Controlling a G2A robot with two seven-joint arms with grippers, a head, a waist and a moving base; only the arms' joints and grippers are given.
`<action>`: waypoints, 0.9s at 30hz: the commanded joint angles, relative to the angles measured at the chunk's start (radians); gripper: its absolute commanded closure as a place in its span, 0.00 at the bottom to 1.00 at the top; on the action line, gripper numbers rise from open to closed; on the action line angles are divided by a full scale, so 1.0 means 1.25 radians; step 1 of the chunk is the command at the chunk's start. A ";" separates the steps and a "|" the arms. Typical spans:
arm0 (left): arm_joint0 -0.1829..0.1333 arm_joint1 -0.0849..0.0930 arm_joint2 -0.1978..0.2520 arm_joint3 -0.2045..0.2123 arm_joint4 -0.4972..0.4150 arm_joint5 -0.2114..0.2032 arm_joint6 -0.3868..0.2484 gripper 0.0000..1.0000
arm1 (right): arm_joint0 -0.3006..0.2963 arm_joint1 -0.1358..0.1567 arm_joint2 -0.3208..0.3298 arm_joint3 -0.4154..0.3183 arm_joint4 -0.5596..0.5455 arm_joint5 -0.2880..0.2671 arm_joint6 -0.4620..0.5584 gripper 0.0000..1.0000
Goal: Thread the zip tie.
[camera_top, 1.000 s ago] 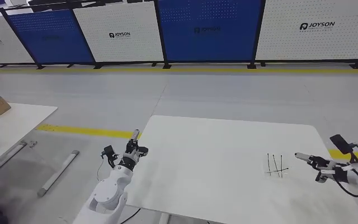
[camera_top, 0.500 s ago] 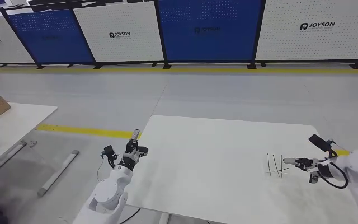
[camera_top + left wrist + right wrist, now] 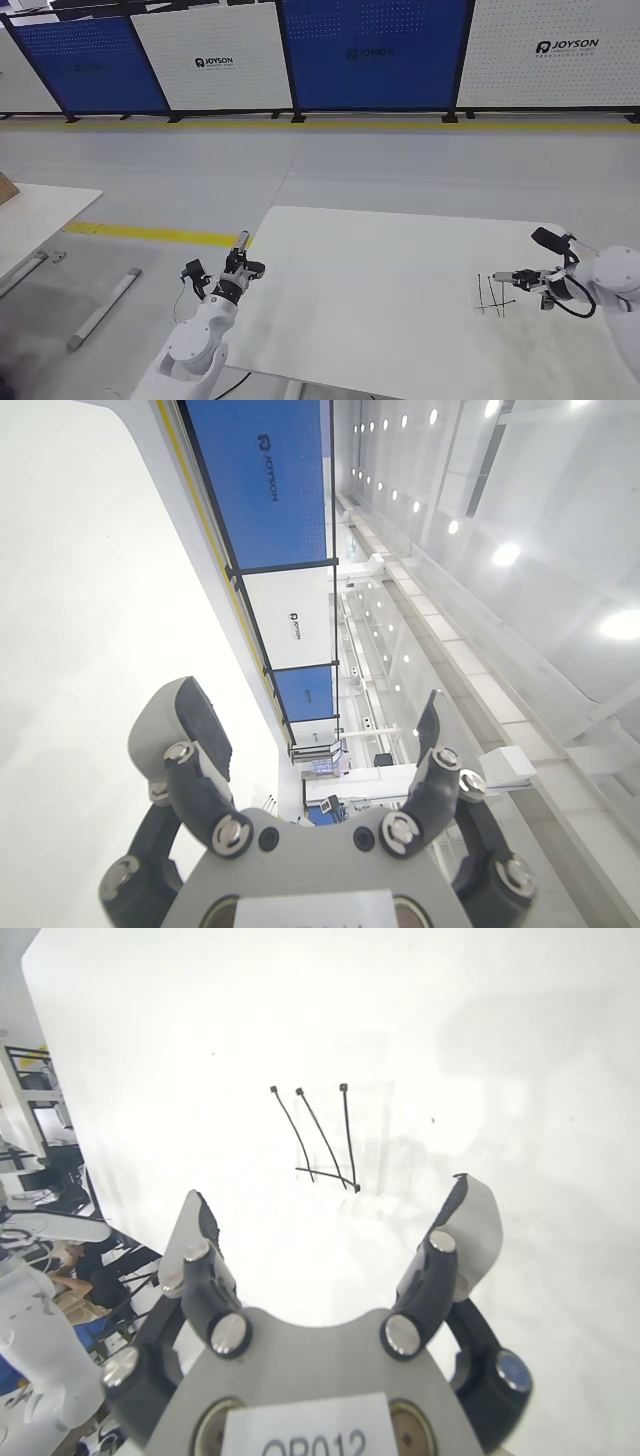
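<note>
Toward the right of the counter [image 3: 380,280] lie four black zip ties [image 3: 493,295], one crossing three. The right end effector [image 3: 503,277] hovers just beside them, fingers apart. The left end effector [image 3: 241,240], likewise spread, sits at the counter's left edge.

Zip ties [image 3: 323,1138]: cannot resolve whether the crosswise tie lies over or under the three others. Top view: ties small but countable. Surface [image 3: 400,330]: near edge cut off by the view's lower border.
</note>
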 commanded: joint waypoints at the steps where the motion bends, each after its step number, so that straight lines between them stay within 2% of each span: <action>1: 0.000 0.000 0.000 0.000 0.000 0.000 0.000 0.00 | 0.002 0.000 -0.002 0.003 -0.001 0.001 0.011 0.00; 9: 0.000 0.000 0.000 0.000 0.000 0.000 0.000 0.00 | 0.000 0.000 0.003 0.006 0.000 0.002 0.000 0.00; 11: 0.000 0.000 0.000 0.000 0.000 0.000 0.000 0.00 | -0.019 0.004 0.019 0.002 0.009 -0.009 -0.031 0.00; 14: 0.000 0.000 0.000 0.000 0.000 0.000 0.000 0.00 | -0.040 0.014 0.046 -0.014 0.021 -0.033 -0.024 0.00; 16: 0.000 0.000 0.000 0.000 0.000 0.000 0.000 0.00 | -0.050 0.019 0.059 -0.025 0.022 -0.031 -0.020 0.28; 17: 0.000 0.000 0.000 0.000 0.000 0.000 0.000 0.00 | -0.053 0.021 0.062 -0.030 0.021 -0.030 -0.018 0.35; 18: 0.000 0.000 0.000 0.000 0.000 0.000 0.000 0.00 | -0.056 0.022 0.065 -0.033 0.019 -0.026 -0.018 0.53; 20: 0.000 0.000 0.000 0.000 0.000 0.000 0.000 0.00 | -0.061 0.024 0.066 -0.043 0.017 -0.024 -0.012 0.55; 23: 0.000 0.000 0.000 0.000 0.000 0.000 0.000 0.00 | -0.061 0.024 0.055 -0.049 0.007 -0.018 -0.001 0.68; 27: 0.000 0.000 0.000 0.000 0.000 0.000 0.000 0.00 | -0.049 0.021 0.037 -0.035 0.004 -0.009 0.005 0.71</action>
